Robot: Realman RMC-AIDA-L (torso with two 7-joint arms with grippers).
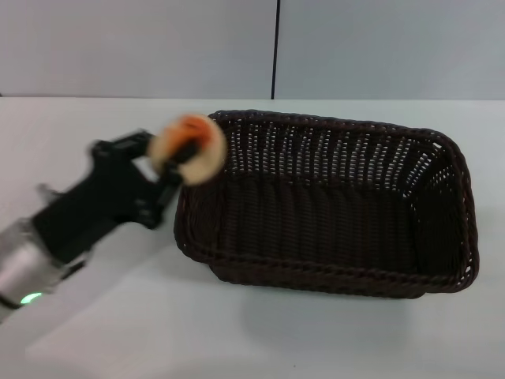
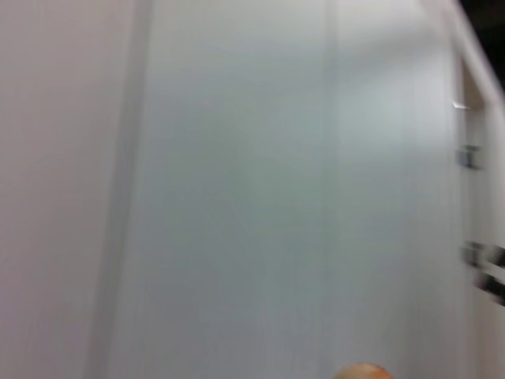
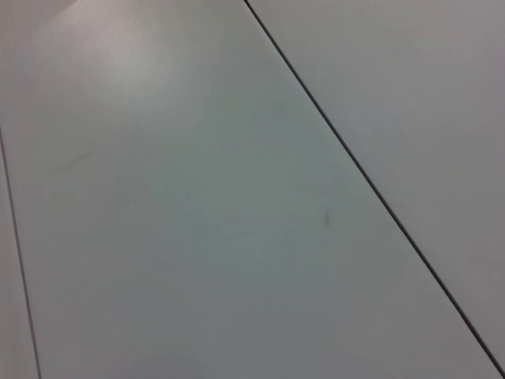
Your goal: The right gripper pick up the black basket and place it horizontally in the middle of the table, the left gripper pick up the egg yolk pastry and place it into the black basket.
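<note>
- Pastry [image 1: 188,150] sat pinched in the left gripper [image 1: 178,162], raised in the upper left of the head view, just beside the basket's far-left corner; its orange patch faced up.
- Basket [image 1: 331,268], dark woven wicker, lay lengthwise on the white table [image 1: 252,339], filling the middle and right of the frame.
- Pastry's rounded edge peeked in at the bottom of the left wrist view.

The dark woven basket [image 1: 331,205] sits lengthwise on the worktop [image 1: 102,332]; the cream, orange-topped pastry [image 1: 189,148] hangs over its left rim.
</note>
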